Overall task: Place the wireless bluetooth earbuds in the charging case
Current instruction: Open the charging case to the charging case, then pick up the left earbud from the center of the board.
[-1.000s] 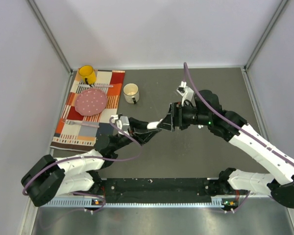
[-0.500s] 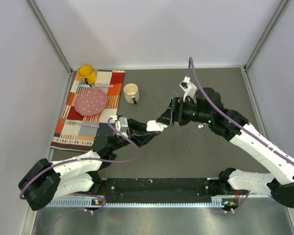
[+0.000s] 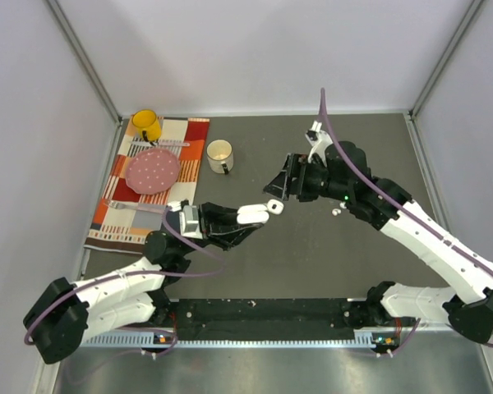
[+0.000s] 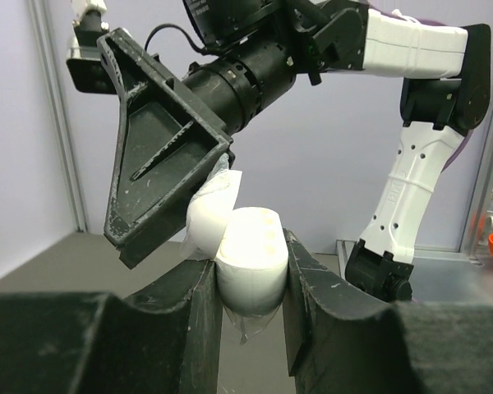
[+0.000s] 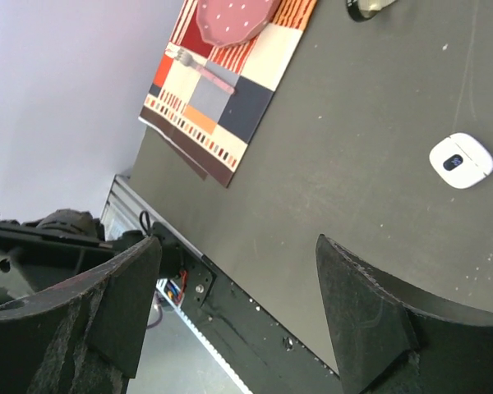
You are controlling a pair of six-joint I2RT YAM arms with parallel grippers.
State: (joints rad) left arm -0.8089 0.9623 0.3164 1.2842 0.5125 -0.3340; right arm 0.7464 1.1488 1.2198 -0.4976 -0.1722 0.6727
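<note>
Left gripper snug around charging case

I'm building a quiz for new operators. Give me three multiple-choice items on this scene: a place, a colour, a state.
1. Where is the yellow mug? A) on the placemat's far corner B) mid-table C) in a gripper
2. What colour is the plate? A) blue B) pink C) green
3. What state is the left gripper in? A) open, empty B) shut on the white case C) out of view
Answers: 1 A, it stands at the placemat's far edge; 2 B, pink with pale dots; 3 B, it clamps the case.
</note>
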